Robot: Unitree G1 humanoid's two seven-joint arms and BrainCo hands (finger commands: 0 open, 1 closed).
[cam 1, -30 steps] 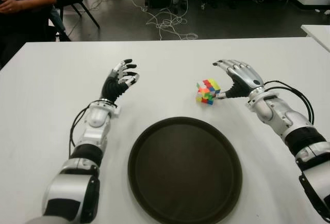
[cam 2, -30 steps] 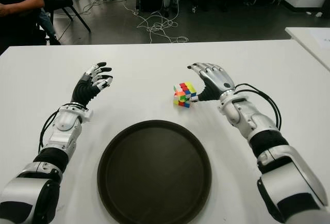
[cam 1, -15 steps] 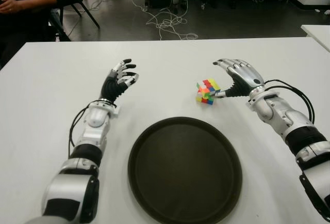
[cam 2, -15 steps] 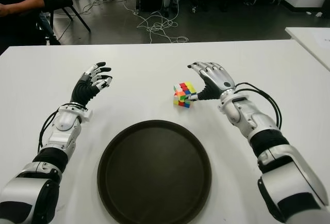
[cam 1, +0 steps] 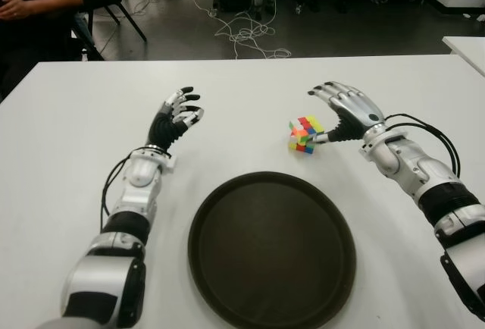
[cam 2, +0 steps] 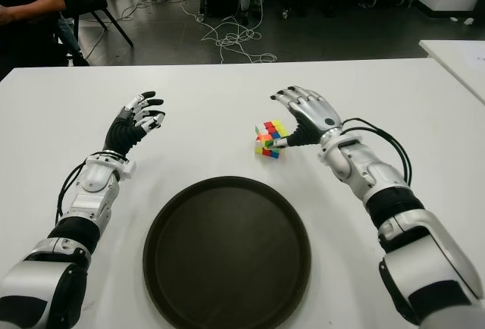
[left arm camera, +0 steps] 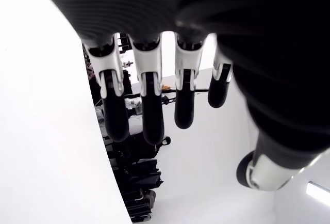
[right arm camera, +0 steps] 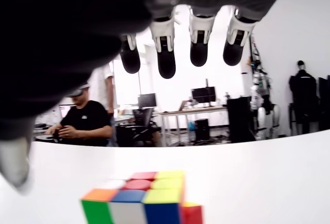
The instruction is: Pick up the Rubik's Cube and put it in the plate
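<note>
Right robot hand [cam 1: 348, 109] is hovering fingers spread around one Rubik's cube [cam 1: 305, 134], thumb nearly touching, nothing gripped. Cube is sitting on the white surface [cam 1: 68, 117] right of centre, just above the single dark plate [cam 1: 271, 249]. It looks light, rigid and slick-sided; pinching opposite faces seems best. Left robot hand [cam 1: 178, 115] is idling open at centre left.

Right hand [cam 2: 307, 113], fingers spread, beside Rubik's Cube [cam 2: 267, 139], above plate [cam 2: 227, 253].
</note>
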